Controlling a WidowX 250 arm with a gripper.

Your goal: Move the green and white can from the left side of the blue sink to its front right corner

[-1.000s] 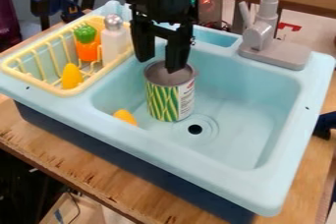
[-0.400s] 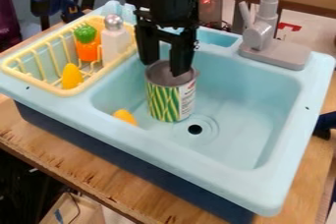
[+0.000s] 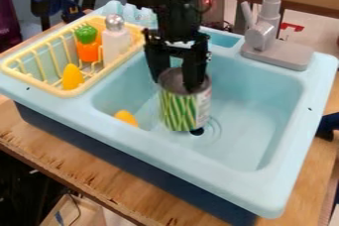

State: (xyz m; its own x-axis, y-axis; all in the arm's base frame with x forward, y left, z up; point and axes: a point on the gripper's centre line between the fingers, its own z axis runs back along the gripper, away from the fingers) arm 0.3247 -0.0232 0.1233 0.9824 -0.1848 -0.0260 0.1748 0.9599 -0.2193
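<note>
Sink point(image 3: 258, 145) containing can point(image 3: 179, 111) and orange toy point(image 3: 126, 117), gripper point(image 3: 176, 85) clamped on can, rack point(image 3: 15, 66) holding shaker point(image 3: 116, 41)

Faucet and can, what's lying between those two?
Between the faucet and the can lies only bare sink, its back rim and inside, as the camera view shows.

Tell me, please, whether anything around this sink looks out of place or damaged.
One thing seems out of place: a yellow-orange piece is down in the basin, at its lower left in the picture, while a similar yellow piece sits in the rack. Nothing looks visibly spilled or damaged.
</note>
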